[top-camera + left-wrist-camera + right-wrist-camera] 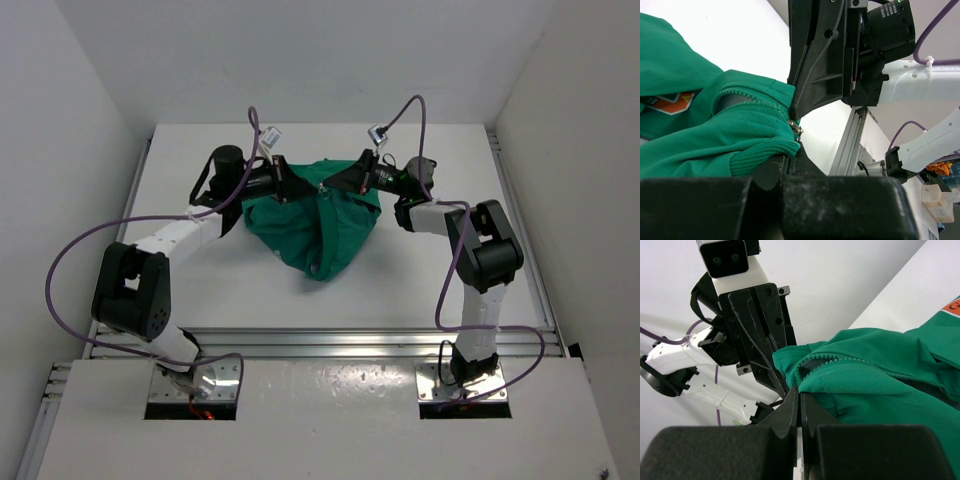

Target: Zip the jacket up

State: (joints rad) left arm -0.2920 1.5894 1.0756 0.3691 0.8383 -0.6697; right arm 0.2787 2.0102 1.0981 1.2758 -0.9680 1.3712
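The green jacket (pixel 320 225) hangs bunched between my two grippers at the back of the table. My left gripper (pixel 300 190) is shut on the jacket's ribbed edge (pixel 765 150), its tips (pixel 790 159) just below the small metal zipper slider (pixel 794 130). Opposite it, my right gripper (pixel 338 186) is shut on the edge beside the zipper teeth (pixel 840 359), tips at the fabric (pixel 800 392). In the left wrist view the right gripper (pixel 793 114) points down at the slider. An orange-and-white logo (pixel 672 102) shows on the cloth. The zipper's lower run is hidden in folds.
An aluminium rail (pixel 330 345) runs along the table's near edge. White walls (pixel 90 120) enclose the table on three sides. Purple cables (pixel 70 260) loop off both arms. The jacket's lower part rests on the white table (pixel 230 290).
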